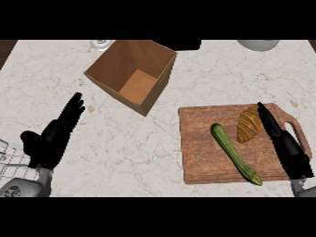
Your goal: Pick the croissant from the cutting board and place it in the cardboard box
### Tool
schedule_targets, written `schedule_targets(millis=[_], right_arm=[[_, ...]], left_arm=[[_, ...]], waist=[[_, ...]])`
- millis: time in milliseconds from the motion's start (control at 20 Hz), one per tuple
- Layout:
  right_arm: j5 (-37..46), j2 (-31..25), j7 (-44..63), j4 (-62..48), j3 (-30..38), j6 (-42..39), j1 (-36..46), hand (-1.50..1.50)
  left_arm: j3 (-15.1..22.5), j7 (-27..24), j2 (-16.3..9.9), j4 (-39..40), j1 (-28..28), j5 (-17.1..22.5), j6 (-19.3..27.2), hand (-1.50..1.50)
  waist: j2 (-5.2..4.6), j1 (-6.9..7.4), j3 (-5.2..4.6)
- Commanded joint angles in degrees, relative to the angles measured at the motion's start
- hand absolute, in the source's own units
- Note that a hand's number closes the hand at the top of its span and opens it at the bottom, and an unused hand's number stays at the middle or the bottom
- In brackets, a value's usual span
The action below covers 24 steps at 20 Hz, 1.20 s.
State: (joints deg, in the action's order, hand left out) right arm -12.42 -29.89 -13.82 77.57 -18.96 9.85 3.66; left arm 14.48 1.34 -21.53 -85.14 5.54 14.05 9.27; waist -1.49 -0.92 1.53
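A golden-brown croissant (249,125) lies near the back of the wooden cutting board (205,159), at the right of the head view. My right hand (283,143) lies edge-on just to its right, fingers straight and pointing away, open, right beside the croissant. The open cardboard box (134,76) stands tilted at the back centre, nothing visible inside. My left hand (54,134) rests open at the lower left, fingers straight, well away from the box and board.
A green cucumber (234,154) lies diagonally on the board, left of the croissant. A white object (259,44) and a small round item (101,43) sit at the counter's far edge. A dark item (180,44) is behind the box.
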Motion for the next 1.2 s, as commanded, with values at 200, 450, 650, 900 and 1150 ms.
schedule_targets(millis=[200,450,650,900,1150], right_arm=[[-10.73,4.14,-0.61,0.13,11.94,3.41,1.17,-1.50],[11.15,-8.67,-1.36,-7.88,4.95,11.05,-3.44,-1.50],[-2.08,2.88,-14.12,-5.93,10.80,7.71,-5.97,-1.50],[-0.23,-3.11,-21.24,-7.56,13.63,3.89,-6.05,-1.50],[9.82,-12.85,-14.12,-10.38,9.78,5.51,-5.25,-1.50]], left_arm=[[-7.29,2.32,-7.90,3.29,-0.72,-10.69,9.14,0.00],[-6.84,5.25,-6.28,4.36,-0.62,-14.33,11.37,0.00],[-7.59,4.44,-5.85,4.20,-3.30,-15.84,10.80,0.00],[-8.03,5.81,-4.93,2.96,-3.76,-18.19,10.38,0.00],[-8.71,5.75,-3.39,4.33,-2.03,-19.43,8.77,0.00]], waist=[[1.48,0.44,-1.15],[0.87,1.59,-1.39],[1.42,0.52,-1.07],[1.47,1.29,-1.35],[1.03,2.35,-1.71]])
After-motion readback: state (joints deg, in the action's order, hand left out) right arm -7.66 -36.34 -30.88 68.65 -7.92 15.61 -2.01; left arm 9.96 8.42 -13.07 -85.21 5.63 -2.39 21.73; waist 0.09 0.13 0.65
